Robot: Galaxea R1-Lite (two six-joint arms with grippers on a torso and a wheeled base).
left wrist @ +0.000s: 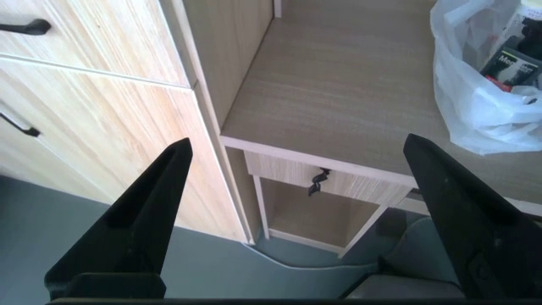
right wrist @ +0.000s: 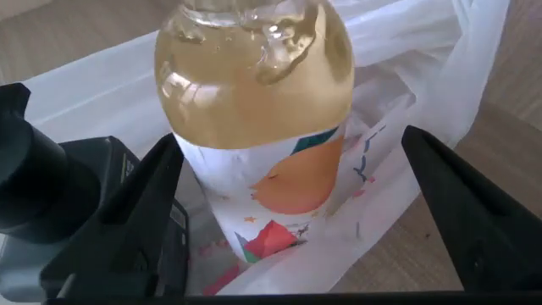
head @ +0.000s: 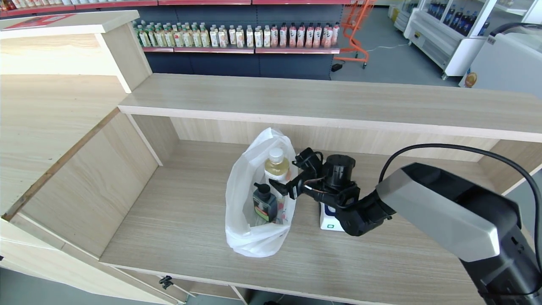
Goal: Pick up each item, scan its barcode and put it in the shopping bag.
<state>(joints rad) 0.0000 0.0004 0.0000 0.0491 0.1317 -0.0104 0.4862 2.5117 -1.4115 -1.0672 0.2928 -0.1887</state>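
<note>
We're holding the right gripper (head: 292, 173) at the shopping bag (head: 239, 212) — fingers spread wide either side of the drink bottle (head: 277, 167) (standing in the bag) — and the left gripper (left wrist: 296, 224) is hanging open, empty.

The right arm (head: 444, 212) covers most of the white scanner (head: 328, 222). The shopping bag (head: 239, 190) hides the drink bottle's (head: 276, 166) lower half and the dark bottle's (head: 264, 203) base.
</note>
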